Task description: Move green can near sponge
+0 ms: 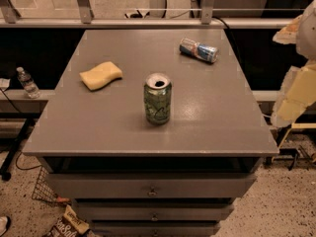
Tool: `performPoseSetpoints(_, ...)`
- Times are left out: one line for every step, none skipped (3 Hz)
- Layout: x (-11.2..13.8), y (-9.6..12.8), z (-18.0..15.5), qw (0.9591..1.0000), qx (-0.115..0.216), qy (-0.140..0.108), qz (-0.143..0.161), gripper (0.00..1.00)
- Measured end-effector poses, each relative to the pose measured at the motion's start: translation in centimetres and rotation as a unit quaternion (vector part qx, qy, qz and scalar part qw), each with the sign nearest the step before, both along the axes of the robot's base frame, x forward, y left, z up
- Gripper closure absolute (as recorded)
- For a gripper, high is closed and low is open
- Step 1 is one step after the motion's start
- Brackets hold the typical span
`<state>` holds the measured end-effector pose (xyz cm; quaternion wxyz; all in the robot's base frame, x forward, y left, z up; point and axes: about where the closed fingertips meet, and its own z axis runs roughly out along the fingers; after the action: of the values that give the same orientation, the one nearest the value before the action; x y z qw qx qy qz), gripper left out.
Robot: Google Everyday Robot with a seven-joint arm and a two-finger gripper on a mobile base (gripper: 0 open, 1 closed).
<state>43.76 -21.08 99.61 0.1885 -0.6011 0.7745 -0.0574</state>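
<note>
So the green can [157, 98] is standing upright pretty much in the middle of the tabletop [98, 127], a bit closer to the front edge, silver top facing up. The gripper [292, 103] is way off past the right edge of the tabletop, part of a pale, smeary lump of arm, well apart from the can and holding nothing that I can see. Honestly can't tell how far open it is.

The sponge [101, 75] lies flat toward the left edge, back and to the left of the can, with a clear gap between them. A blue-and-silver can [198, 50] is lying on its side near the back right corner.

The tabletop is plain grey, with drawers [150, 187] underneath. There's a water bottle [27, 83] on a ledge to the left, a snack bag [66, 224] on the speckled floor, and a railing [148, 21] along the back.
</note>
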Motion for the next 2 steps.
performPoseSetpoints(0.0,0.0,0.0,1.0000,0.000,0.000,0.000,0.00)
performPoseSetpoints(0.7,2.2,-0.5,0.9991,0.034,0.000,0.026,0.00)
